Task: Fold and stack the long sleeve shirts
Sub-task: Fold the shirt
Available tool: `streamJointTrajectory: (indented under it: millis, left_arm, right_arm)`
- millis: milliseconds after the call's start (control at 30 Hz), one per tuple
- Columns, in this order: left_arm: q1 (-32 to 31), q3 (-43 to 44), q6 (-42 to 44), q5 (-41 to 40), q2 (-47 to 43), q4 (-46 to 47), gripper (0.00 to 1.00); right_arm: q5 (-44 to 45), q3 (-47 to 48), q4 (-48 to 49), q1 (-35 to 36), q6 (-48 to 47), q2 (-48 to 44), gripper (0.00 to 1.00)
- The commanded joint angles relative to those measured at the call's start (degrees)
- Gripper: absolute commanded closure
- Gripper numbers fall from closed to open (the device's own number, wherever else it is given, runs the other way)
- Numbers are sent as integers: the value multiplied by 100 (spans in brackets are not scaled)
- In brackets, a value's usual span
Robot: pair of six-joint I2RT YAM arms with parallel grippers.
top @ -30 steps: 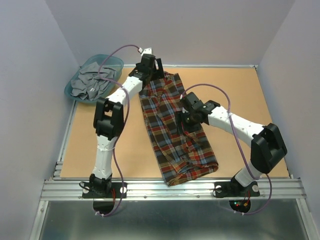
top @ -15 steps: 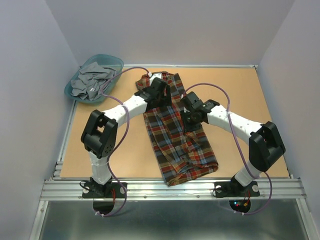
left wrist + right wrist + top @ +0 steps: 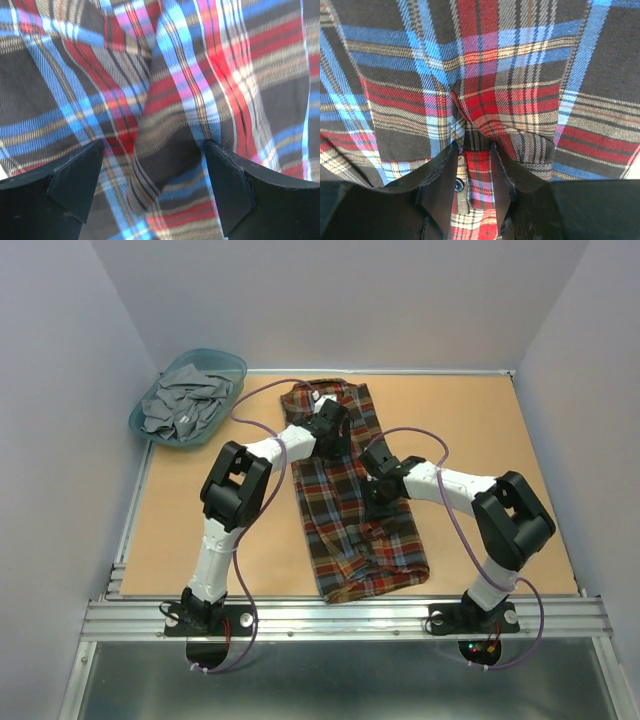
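One of the long sleeve shirts, a red, brown, navy and yellow plaid flannel (image 3: 345,535), lies lengthwise down the middle of the table, folded narrow. My left gripper (image 3: 330,437) hovers low over its upper part. In the left wrist view this gripper (image 3: 152,187) is open wide, with a raised crease of plaid (image 3: 200,75) between the fingers (image 3: 75,182) and nothing pinched. My right gripper (image 3: 373,497) is on the shirt's right side at mid-length. In the right wrist view it (image 3: 472,182) is part open around a fold of the button placket (image 3: 477,172).
A teal plastic basket (image 3: 232,364) with crumpled grey clothes (image 3: 180,400) sits at the far left corner of the tan table (image 3: 490,440). Grey walls close in on three sides. A metal rail (image 3: 340,618) runs along the near edge.
My left arm came back from the shirt's far end, down over its upper part. The right gripper closed partway over the plaid fabric. The shirt's far end shifted and spread slightly.
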Motion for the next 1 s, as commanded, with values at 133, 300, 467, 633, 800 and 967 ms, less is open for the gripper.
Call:
streamJointTrajectory:
  millis: [133, 300, 467, 633, 800, 967]
  left_arm:
    - [390, 1215, 520, -133, 938, 51, 6]
    - [523, 1700, 678, 61, 939, 60, 6]
    - [541, 1368, 530, 411, 202, 33, 6]
    - [532, 620, 284, 492, -1272, 77, 5]
    - [523, -645, -50, 421, -2801, 16, 5]
    - [497, -2329, -586, 465, -4016, -116, 5]
  right_arm:
    - [-251, 160, 902, -19, 625, 534, 59]
    - [-330, 363, 902, -10, 705, 605, 55]
    - [-252, 179, 823, -10, 757, -95, 52]
    - [302, -85, 586, -36, 941, -932, 47]
    - [320, -716, 428, -396, 1573, -1486, 48]
    - [-4, -1060, 568, -721, 1654, -1750, 49]
